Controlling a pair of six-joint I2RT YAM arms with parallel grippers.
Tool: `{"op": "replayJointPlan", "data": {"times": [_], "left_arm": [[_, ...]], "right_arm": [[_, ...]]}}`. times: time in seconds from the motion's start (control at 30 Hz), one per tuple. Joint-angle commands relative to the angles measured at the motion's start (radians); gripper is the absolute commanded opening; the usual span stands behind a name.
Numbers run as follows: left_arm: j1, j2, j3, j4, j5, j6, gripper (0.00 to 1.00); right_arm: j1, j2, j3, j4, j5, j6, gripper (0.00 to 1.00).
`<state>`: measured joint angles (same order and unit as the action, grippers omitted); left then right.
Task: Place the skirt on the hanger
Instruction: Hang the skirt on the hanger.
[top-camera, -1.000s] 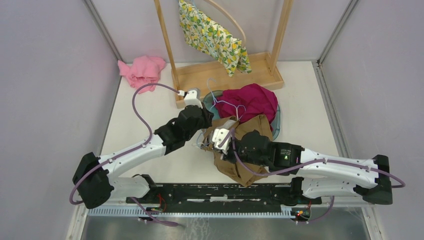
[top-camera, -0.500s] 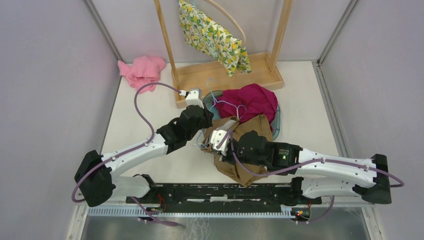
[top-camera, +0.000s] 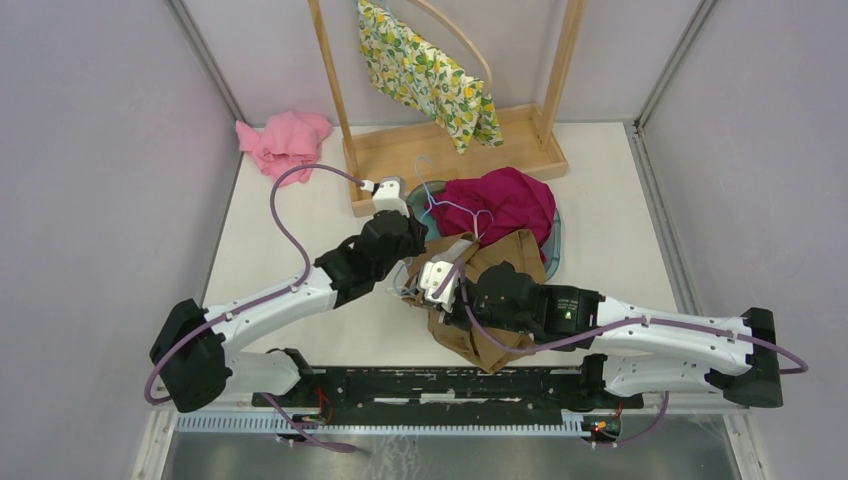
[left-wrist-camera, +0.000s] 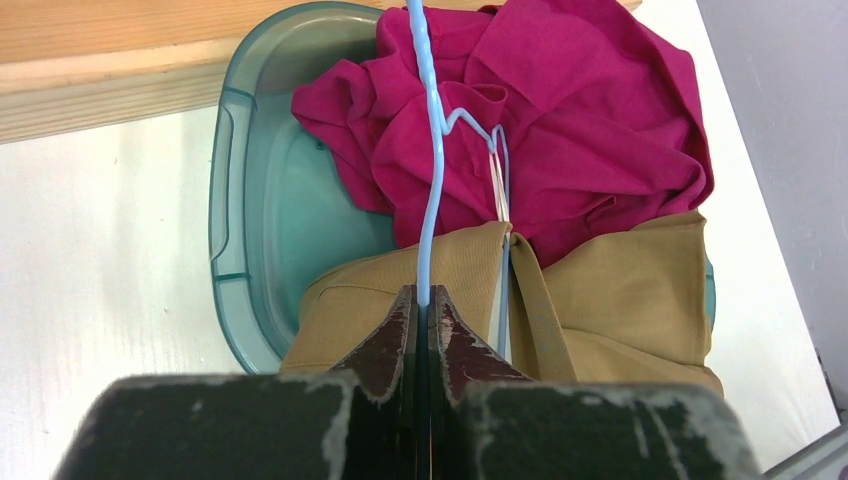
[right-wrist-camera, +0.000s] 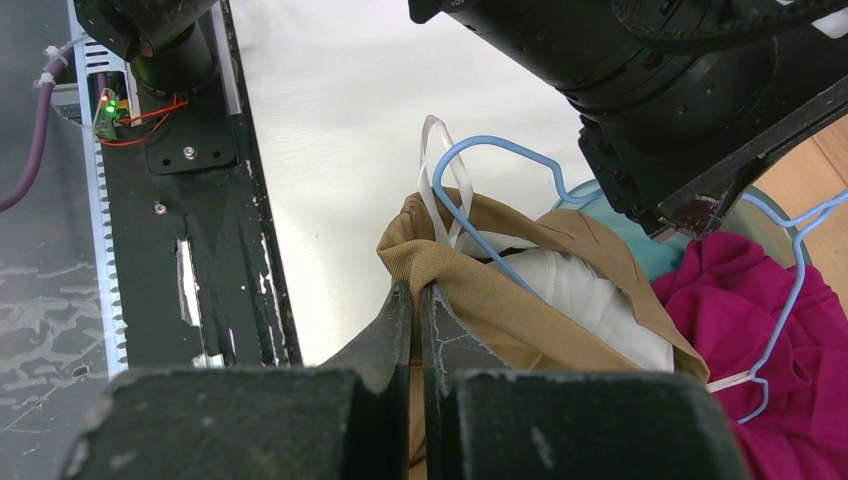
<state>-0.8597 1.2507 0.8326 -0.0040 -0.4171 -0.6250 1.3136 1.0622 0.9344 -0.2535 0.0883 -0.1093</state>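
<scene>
The tan skirt (top-camera: 500, 262) lies over the front of the teal bin (top-camera: 553, 240) and down onto the table; it also shows in the left wrist view (left-wrist-camera: 610, 290) and the right wrist view (right-wrist-camera: 500, 300). A light blue wire hanger (left-wrist-camera: 432, 160) runs through its waistband, its end loop showing in the right wrist view (right-wrist-camera: 470, 160). My left gripper (left-wrist-camera: 424, 297) is shut on the hanger wire. My right gripper (right-wrist-camera: 417, 292) is shut on the skirt's waistband edge, close to the left gripper.
A magenta garment (top-camera: 505, 198) fills the teal bin. A wooden rack (top-camera: 450, 150) stands behind it with a lemon-print garment (top-camera: 425, 75) hanging. A pink cloth (top-camera: 285, 138) lies at the back left. The black base rail (right-wrist-camera: 190, 200) is near the right gripper.
Almost nothing has moved; the left arm has shifted very slightly and both grippers keep their holds.
</scene>
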Motion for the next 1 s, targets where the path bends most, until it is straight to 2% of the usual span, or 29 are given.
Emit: {"op": "replayJointPlan", "data": {"times": [0.0,0.63,0.97], "left_arm": [[-0.002,0.024,0.026,0.061,-0.038,0.047,0.03],[-0.01,0.009,-0.004,0.07,-0.05,0.054,0.03],[-0.046,0.003,-0.028,0.082,-0.072,0.055,0.03]], "right_arm": [[0.026,-0.019,0.018,0.105,-0.056,0.02,0.02],[0.029,-0.061,0.0,0.124,0.006,0.014,0.02],[0.018,-0.025,0.039,0.121,0.046,-0.013,0.02]]}}
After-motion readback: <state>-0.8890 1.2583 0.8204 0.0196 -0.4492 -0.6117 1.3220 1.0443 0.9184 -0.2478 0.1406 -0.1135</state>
